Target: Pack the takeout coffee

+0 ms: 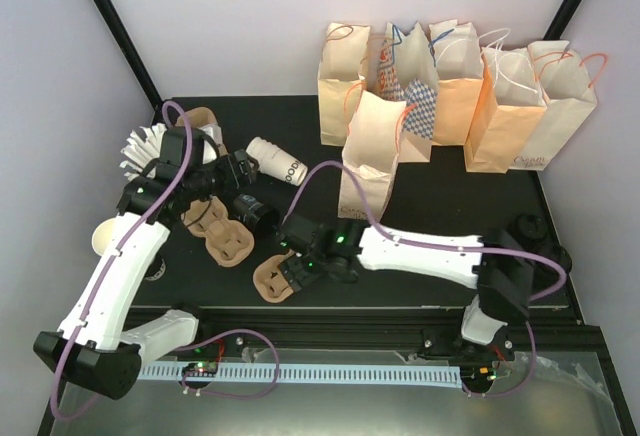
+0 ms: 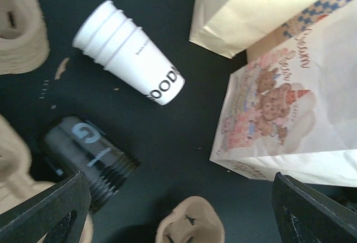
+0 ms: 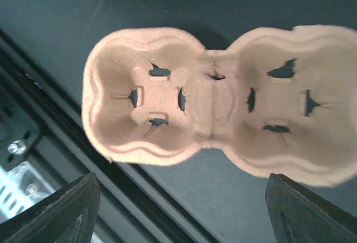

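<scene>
White takeout coffee cups (image 2: 129, 53) (image 1: 278, 161) with dark lettering lie nested on their side at mid-table, with no lid on them. A black cup with a printed logo lies just in front of them. My left gripper (image 2: 181, 220) (image 1: 243, 169) hangs open above the cups, holding nothing. My right gripper (image 3: 187, 215) (image 1: 296, 271) stands open over the table's near edge. A two-cup brown pulp carrier (image 3: 212, 103) (image 1: 270, 281) lies flat just beyond its fingertips, untouched.
More pulp carriers (image 1: 225, 238) (image 2: 17, 31) lie left of the black cup. Paper bags (image 1: 440, 86) stand along the back, one (image 1: 368, 161) nearer the middle. A bear-printed bag (image 2: 290, 115) is right of the cups. A cream cup (image 1: 104, 237) sits at the far left.
</scene>
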Tool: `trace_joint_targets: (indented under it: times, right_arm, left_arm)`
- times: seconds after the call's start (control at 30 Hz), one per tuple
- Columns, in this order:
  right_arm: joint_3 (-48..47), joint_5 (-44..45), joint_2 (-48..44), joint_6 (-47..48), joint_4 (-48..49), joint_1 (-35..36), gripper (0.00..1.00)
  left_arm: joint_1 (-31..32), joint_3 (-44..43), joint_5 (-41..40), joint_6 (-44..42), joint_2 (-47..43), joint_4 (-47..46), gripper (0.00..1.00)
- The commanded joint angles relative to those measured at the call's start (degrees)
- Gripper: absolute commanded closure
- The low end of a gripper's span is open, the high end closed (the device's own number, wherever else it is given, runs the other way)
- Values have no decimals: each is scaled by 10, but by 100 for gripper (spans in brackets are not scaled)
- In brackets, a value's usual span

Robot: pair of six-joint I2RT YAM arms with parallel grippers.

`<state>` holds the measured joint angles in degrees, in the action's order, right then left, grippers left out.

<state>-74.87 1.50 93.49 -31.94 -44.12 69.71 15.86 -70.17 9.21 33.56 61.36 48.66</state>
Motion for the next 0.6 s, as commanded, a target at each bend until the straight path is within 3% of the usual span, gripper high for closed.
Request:
trace_joint_targets:
  times: [0.0,0.27,0.57]
  right_arm:
    - [-3,36,72,-18,69,23,16]
    - [-96,106,205,-11,23,36,21]
    - [-103,176,206,-25,-4,35,22]
  left_arm:
    - [-15,-30,-61,-24,-23,56,8]
    - [-28,-26,-45,-35,-40,50,7]
    - [-30,-29,-27,-34,-53,53,7]
